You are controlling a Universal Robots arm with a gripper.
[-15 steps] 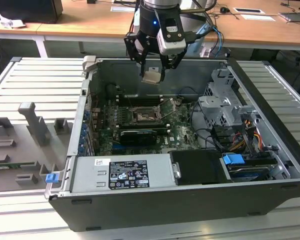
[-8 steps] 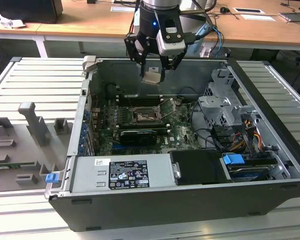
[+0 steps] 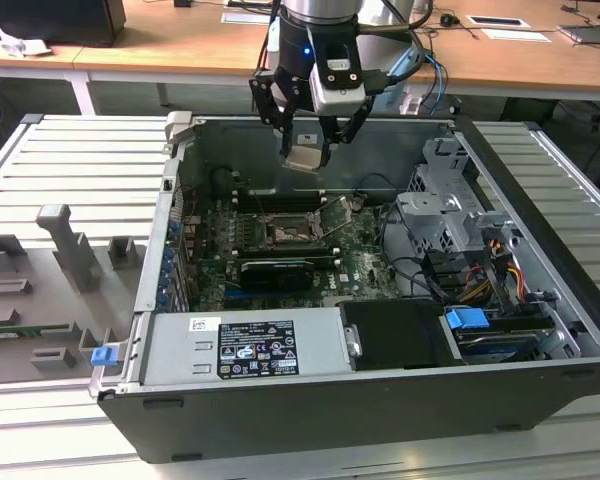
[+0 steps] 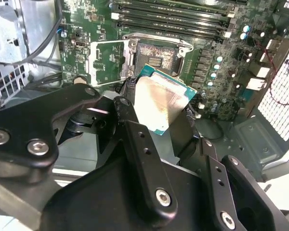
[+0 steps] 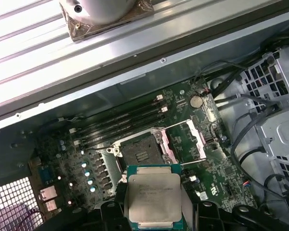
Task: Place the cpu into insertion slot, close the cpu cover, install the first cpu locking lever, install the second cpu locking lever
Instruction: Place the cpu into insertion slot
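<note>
My gripper [image 3: 305,150] hangs above the open computer case, shut on the cpu [image 3: 305,159], a small silvery square chip with a green edge. In both wrist views the cpu [image 4: 160,102] [image 5: 152,196] sits between the black fingers [image 4: 129,113], held in the air short of the insertion slot [image 5: 141,152]. The insertion slot [image 4: 156,57] [image 3: 284,233] lies bare on the green motherboard, dark with a silver rim. The cpu cover [image 5: 186,140] [image 4: 107,62] is swung open and stands up beside the slot.
Long black memory slots [image 5: 120,120] run along the slot's far side. A black expansion card [image 3: 277,272], a grey power supply [image 3: 250,345], a drive cage [image 3: 450,205] and loose cables [image 3: 420,270] crowd the case. Grey fixtures [image 3: 65,240] stand on the ribbed table at the exterior view's left.
</note>
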